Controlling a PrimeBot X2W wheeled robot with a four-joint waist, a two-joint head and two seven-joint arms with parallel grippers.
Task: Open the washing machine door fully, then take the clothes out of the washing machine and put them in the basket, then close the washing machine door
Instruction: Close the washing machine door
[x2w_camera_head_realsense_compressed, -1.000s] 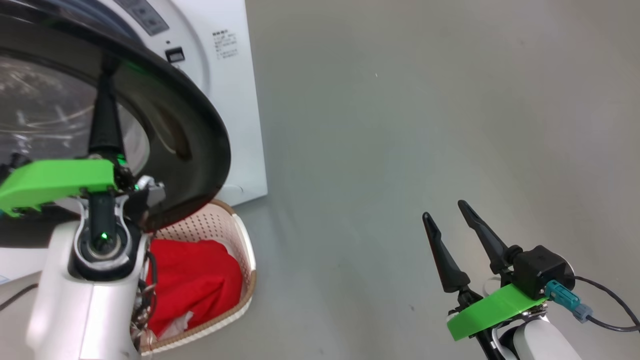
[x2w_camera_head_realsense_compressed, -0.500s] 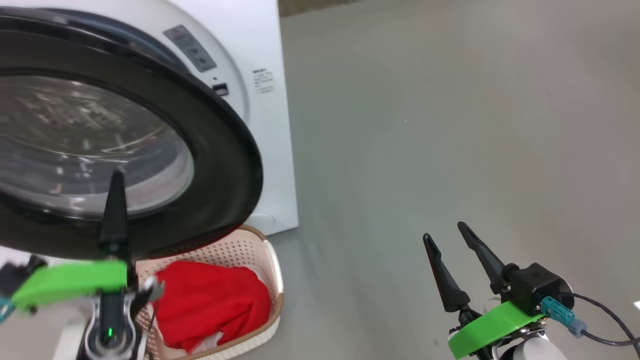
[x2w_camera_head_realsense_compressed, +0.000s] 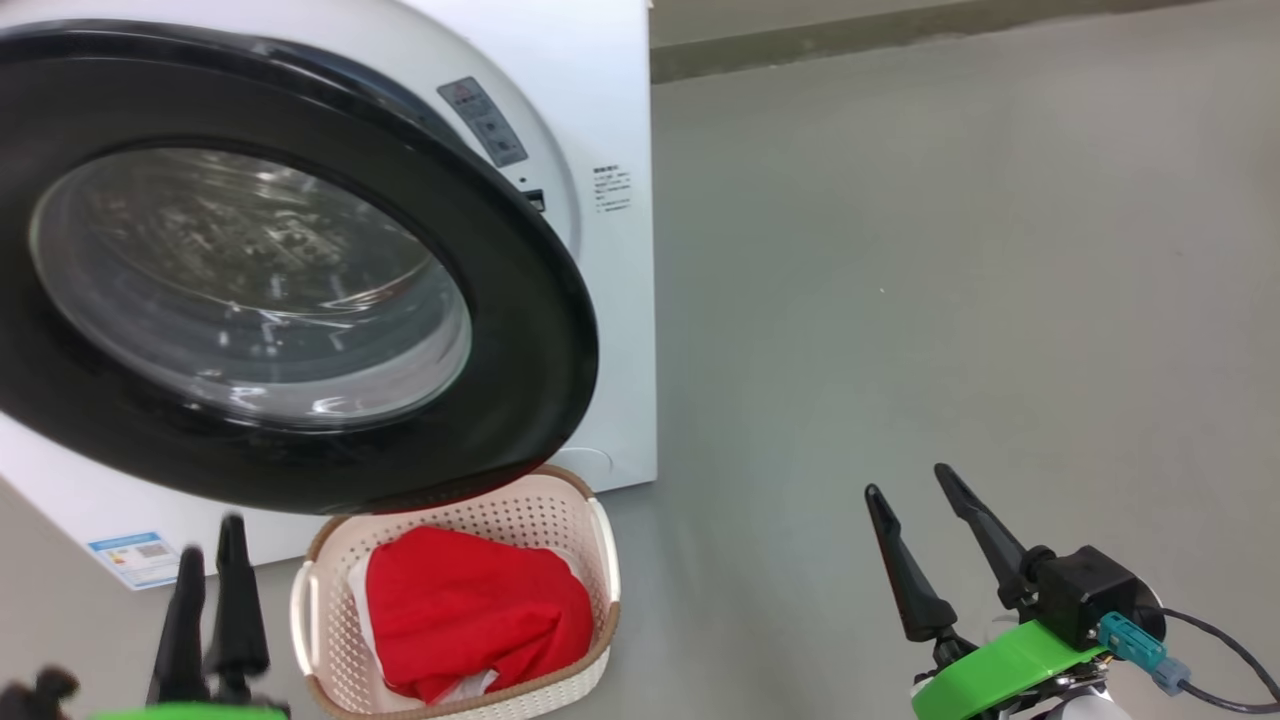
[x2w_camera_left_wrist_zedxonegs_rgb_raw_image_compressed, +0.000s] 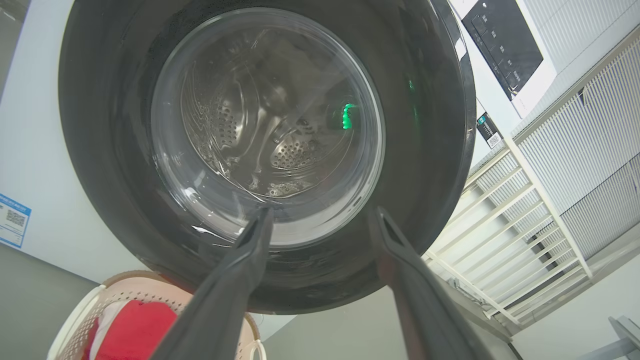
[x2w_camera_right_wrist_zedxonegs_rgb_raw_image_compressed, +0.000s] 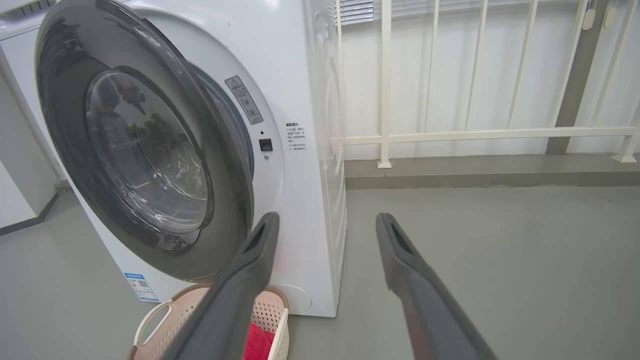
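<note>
The washing machine (x2w_camera_head_realsense_compressed: 610, 120) is a white box at the upper left. Its door (x2w_camera_head_realsense_compressed: 520, 330), a black rim around bulging glass, stands ajar with its right edge off the front (x2w_camera_right_wrist_zedxonegs_rgb_raw_image_compressed: 235, 200). Through the glass I see the steel drum (x2w_camera_left_wrist_zedxonegs_rgb_raw_image_compressed: 280, 150). On the floor under the door sits the basket (x2w_camera_head_realsense_compressed: 600, 560), holding the red clothes (x2w_camera_head_realsense_compressed: 470, 610) with a bit of white cloth at the front. My left gripper (x2w_camera_head_realsense_compressed: 211, 538) is open, low and left of the basket, below the door and holding nothing (x2w_camera_left_wrist_zedxonegs_rgb_raw_image_compressed: 321, 212). My right gripper (x2w_camera_head_realsense_compressed: 907, 480) is open over bare floor, well right of the basket (x2w_camera_right_wrist_zedxonegs_rgb_raw_image_compressed: 327, 217).
Grey floor (x2w_camera_head_realsense_compressed: 950, 300) spreads to the right of the machine. A white railing (x2w_camera_right_wrist_zedxonegs_rgb_raw_image_compressed: 475, 135) and a wall close off the back. A small blue label (x2w_camera_head_realsense_compressed: 135, 557) sits low on the machine's front. The basket's handle (x2w_camera_right_wrist_zedxonegs_rgb_raw_image_compressed: 150, 315) faces the left.
The camera has moved, shifting the whole picture. My left gripper, a second ago shut and up against the door's rim, has opened and dropped away below the door. The right gripper holds its pose.
</note>
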